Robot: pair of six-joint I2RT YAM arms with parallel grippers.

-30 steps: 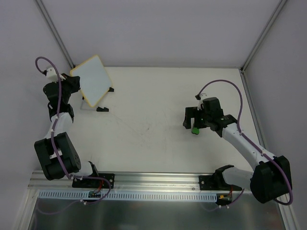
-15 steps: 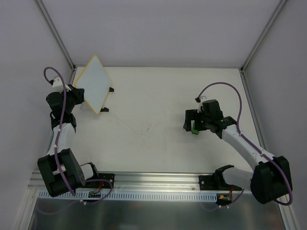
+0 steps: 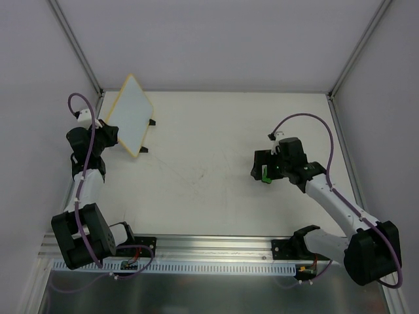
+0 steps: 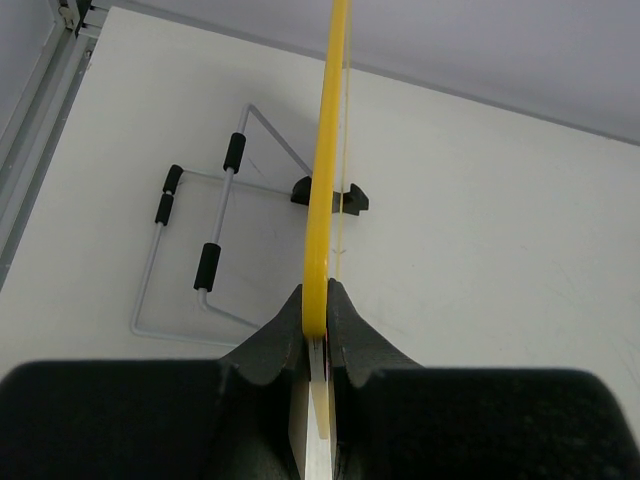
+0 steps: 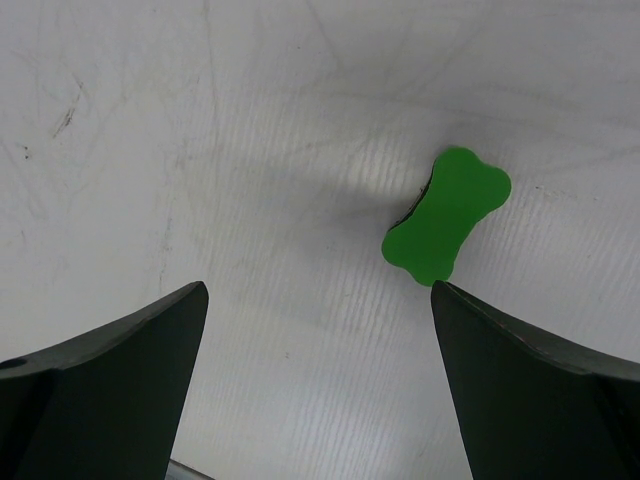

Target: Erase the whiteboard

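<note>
The whiteboard (image 3: pixel 134 114), white with a yellow frame, is held up at the table's far left corner. My left gripper (image 3: pixel 110 134) is shut on its lower edge. In the left wrist view the board shows edge-on as a yellow strip (image 4: pixel 326 170) clamped between the two black fingers (image 4: pixel 316 312). My right gripper (image 3: pixel 262 171) is open at the right of the table, just above the green bone-shaped eraser (image 3: pixel 266 174). In the right wrist view the eraser (image 5: pixel 447 215) lies on the table, ahead of the open gripper (image 5: pixel 318 300) and close to the right finger.
The board's wire stand (image 4: pixel 215 250) with black sleeves stands open on the table under and left of the board; its black feet (image 3: pixel 144 150) show below the board. The enclosure walls and a corner post (image 3: pixel 78 49) stand close behind.
My left arm has swung nearer and turned the whiteboard more edge-on to the top camera. My right gripper has shifted slightly over the eraser and stays open.
</note>
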